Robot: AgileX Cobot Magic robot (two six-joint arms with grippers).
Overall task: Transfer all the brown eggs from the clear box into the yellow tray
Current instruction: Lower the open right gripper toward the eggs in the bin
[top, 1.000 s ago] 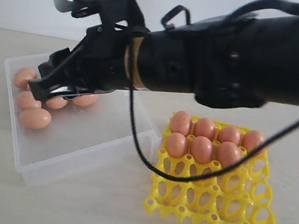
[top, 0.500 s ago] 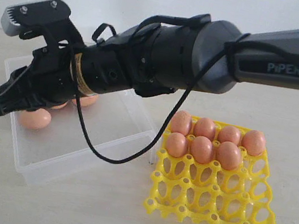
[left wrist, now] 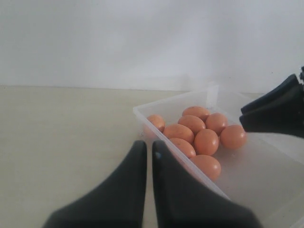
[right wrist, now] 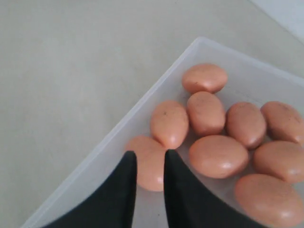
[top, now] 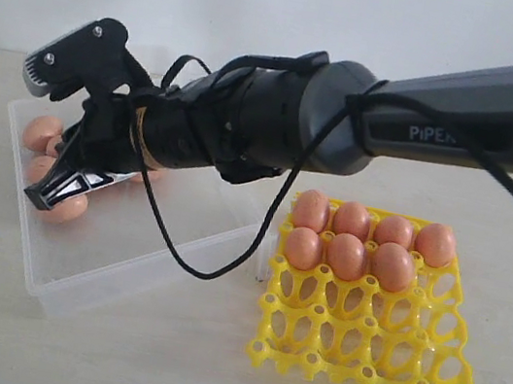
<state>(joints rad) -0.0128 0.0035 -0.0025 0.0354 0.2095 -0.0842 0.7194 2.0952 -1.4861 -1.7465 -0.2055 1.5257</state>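
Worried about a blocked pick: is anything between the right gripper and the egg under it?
Nothing visible does. The right gripper hangs directly over that brown egg, which lies beside the wall of the clear box.

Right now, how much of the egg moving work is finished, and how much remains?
Done: seven brown eggs sit in the yellow tray. In hand: the right pincer is still well above one egg beside the clear box wall; it holds none. Left: nine eggs in the box, that one included.
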